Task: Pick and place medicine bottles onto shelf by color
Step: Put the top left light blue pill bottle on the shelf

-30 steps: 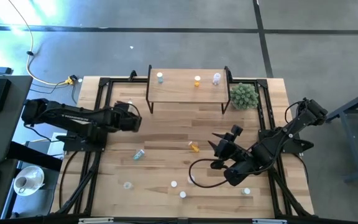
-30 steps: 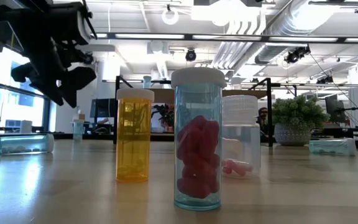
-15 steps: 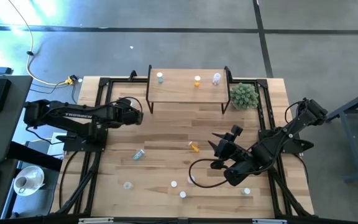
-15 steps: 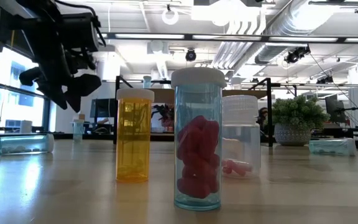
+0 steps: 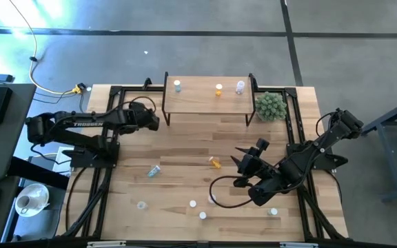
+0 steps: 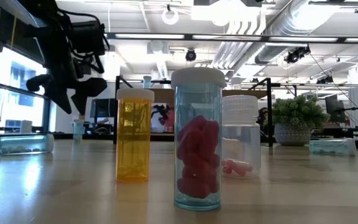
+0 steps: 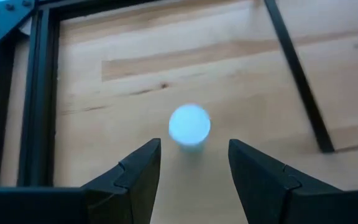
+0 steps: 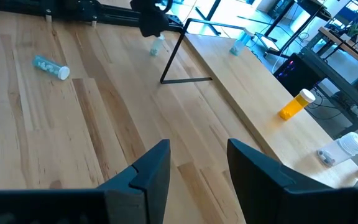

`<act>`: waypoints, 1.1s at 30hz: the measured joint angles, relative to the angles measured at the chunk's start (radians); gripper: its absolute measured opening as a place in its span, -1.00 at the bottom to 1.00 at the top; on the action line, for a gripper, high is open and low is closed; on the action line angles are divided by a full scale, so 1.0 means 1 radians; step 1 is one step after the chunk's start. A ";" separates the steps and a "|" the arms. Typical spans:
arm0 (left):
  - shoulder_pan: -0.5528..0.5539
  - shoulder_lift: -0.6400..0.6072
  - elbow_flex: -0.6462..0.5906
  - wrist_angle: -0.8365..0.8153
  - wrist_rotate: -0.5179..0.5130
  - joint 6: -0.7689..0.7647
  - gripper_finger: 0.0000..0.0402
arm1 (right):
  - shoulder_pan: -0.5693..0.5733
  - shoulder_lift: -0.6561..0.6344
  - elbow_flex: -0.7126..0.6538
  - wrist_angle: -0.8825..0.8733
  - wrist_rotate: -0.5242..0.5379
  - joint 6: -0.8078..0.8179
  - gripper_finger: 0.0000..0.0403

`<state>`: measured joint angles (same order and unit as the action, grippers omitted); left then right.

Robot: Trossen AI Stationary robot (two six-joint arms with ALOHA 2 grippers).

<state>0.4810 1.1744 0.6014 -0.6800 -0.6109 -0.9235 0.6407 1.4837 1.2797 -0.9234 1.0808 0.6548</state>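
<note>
A light blue medicine bottle (image 7: pixel 189 124) with a white cap stands upright on the table by the shelf's left front leg (image 7: pixel 297 74). My left gripper (image 7: pixel 194 162) hovers open just short of it, above the table, and touches nothing. The shelf (image 5: pixel 209 100) carries a light blue bottle (image 5: pixel 177 85), an orange bottle (image 5: pixel 218 89) and a clear bottle (image 5: pixel 240 87). My right gripper (image 5: pixel 238 167) waits open and empty over the table's right middle. A light blue bottle (image 5: pixel 154 171) and an orange one (image 5: pixel 215 163) lie on the table.
Several more bottles stand near the table's front edge, among them an orange one (image 6: pixel 134 134), a blue one with red pills (image 6: pixel 197 140) and a clear one (image 6: pixel 240 134). A spiky green plant (image 5: pixel 270 105) sits right of the shelf. Black frame rails (image 5: pixel 109 103) run along the table's sides.
My left gripper has swung toward the table's far edge and the shelf's left leg, sinking slightly and rolling a little, so it now stands near the upright light blue bottle. Its fingers have stayed open. The right arm has kept still.
</note>
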 joint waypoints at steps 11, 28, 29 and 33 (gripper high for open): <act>0.046 0.002 0.000 0.029 0.020 0.010 -0.10 | -0.001 0.000 0.000 0.000 0.000 0.000 -0.25; 0.112 0.172 -0.001 0.107 0.049 0.046 -0.10 | -0.001 0.000 0.000 0.000 0.000 0.000 -0.25; 0.116 0.177 -0.001 0.107 0.048 0.051 -0.10 | -0.001 0.000 0.000 0.001 0.000 0.000 -0.25; 0.122 0.188 -0.001 0.106 0.050 0.064 -0.11 | -0.001 0.000 0.000 0.001 0.000 0.000 -0.25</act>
<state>0.6029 1.3624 0.6006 -0.5739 -0.5610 -0.8595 0.6399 1.4837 1.2797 -0.9226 1.0809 0.6549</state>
